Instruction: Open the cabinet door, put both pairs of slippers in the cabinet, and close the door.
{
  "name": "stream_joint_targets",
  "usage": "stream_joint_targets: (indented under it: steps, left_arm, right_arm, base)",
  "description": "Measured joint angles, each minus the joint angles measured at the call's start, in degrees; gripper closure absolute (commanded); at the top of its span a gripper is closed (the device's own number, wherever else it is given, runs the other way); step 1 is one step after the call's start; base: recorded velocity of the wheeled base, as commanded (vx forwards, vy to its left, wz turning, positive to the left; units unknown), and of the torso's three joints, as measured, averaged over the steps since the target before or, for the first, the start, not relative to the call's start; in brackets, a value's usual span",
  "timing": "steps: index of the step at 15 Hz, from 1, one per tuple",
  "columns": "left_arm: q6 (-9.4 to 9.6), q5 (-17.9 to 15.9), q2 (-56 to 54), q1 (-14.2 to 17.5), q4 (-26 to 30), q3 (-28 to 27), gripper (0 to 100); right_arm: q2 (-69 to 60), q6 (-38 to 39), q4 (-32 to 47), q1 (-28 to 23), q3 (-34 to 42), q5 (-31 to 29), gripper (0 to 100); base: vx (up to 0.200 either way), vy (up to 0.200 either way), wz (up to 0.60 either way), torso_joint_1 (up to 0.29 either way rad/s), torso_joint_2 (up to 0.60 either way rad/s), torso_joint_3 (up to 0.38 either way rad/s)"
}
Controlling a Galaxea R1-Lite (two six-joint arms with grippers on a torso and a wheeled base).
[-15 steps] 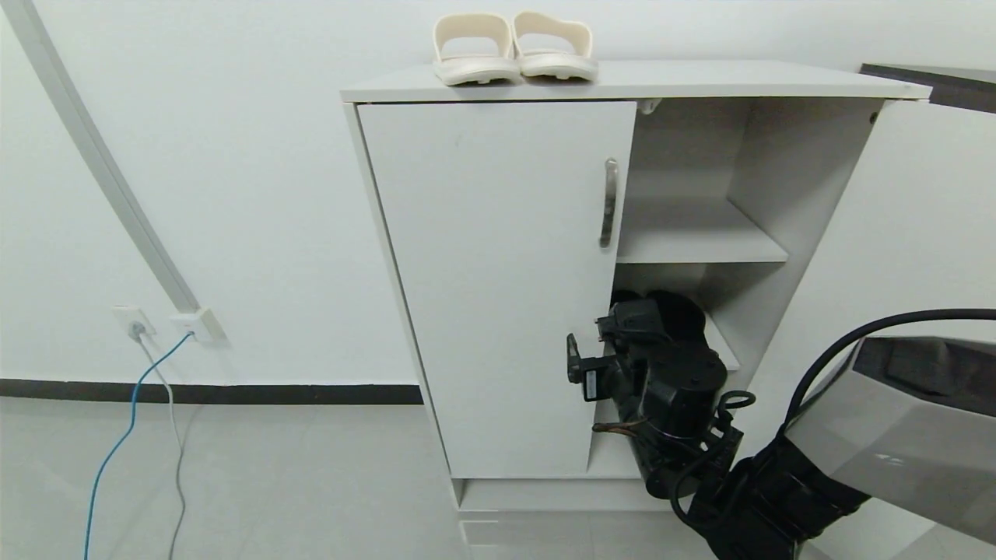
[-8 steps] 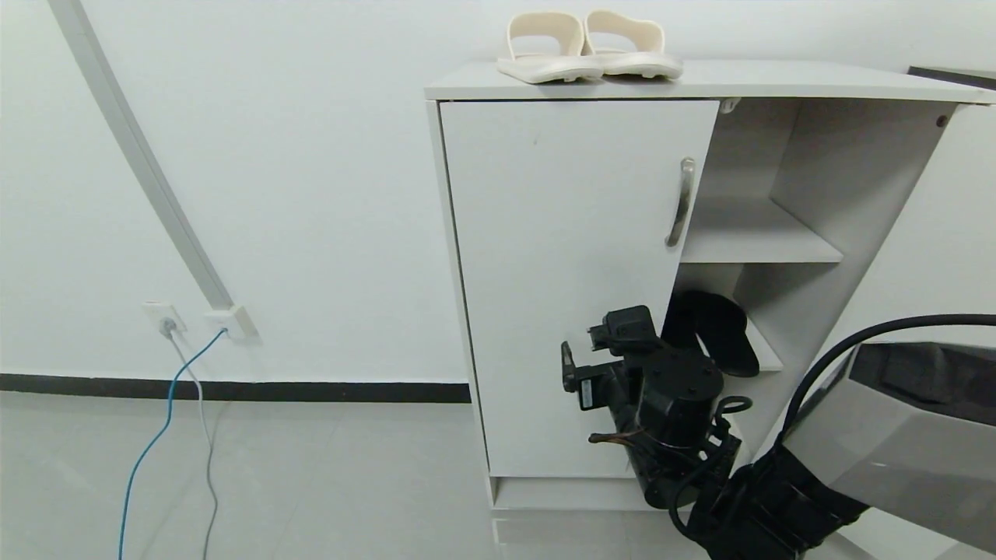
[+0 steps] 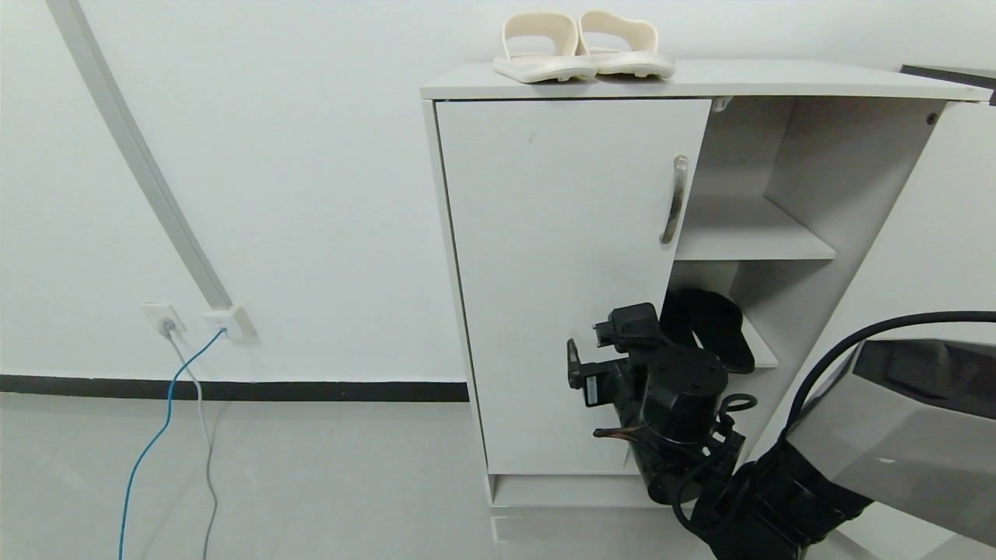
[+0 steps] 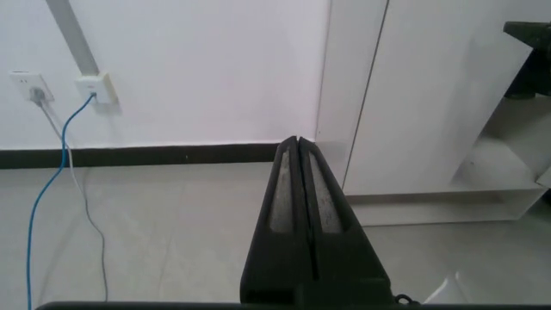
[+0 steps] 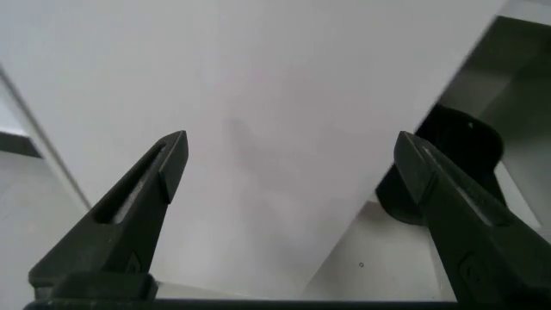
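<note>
Standing against the white wall, the cabinet (image 3: 778,78) has its left door (image 3: 556,280) closed, its metal handle (image 3: 674,200) upright along the inner edge, and its right door (image 3: 910,257) swung wide open toward the robot. The cream slippers (image 3: 583,54) sit side by side on the cabinet top, above the closed door and near the front edge. Their long axes run front to back, with the strap openings facing the robot and the toes toward the wall. The black slippers (image 3: 712,327) rest on the lower shelf inside the open half, under the bare upper shelf (image 3: 747,233). They seem to lie lengthwise front to back, with the near ends at the shelf's front lip, though their dark shapes merge and it is hard to tell toe from heel. The right gripper (image 3: 603,346) hangs in front of the lower part of the closed door, just beside that door's inner edge and the black pair. In the right wrist view its fingers (image 5: 138,198) stand wide apart with nothing between them, facing the door panel, and the black slippers (image 5: 448,164) show past the door's edge. The left gripper (image 4: 298,145) is low over the grey floor with its jaws pressed together on nothing, aimed toward the foot of the cabinet. To the cabinet's left, a blue cable (image 3: 148,443) and a grey one hang from wall sockets (image 3: 194,320) to the floor.
</note>
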Motion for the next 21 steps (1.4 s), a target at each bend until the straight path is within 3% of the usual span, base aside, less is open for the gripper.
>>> stream_joint_targets:
  steps: [7,21]
  left_arm:
    - [0.02,0.0,0.0,0.0,0.0,0.0,100]
    - [0.05,0.0,0.0,0.0,0.0,0.0,100]
  right_arm:
    - [0.0,-0.2,-0.6,0.0,-0.3,-0.4,0]
    - [-0.6,-1.6,-2.3,-0.2,0.0,-0.3,0]
  base:
    - [0.000,0.000,0.00,0.000,-0.03,-0.030]
    - [0.000,0.000,0.00,0.078,-0.43,-0.350]
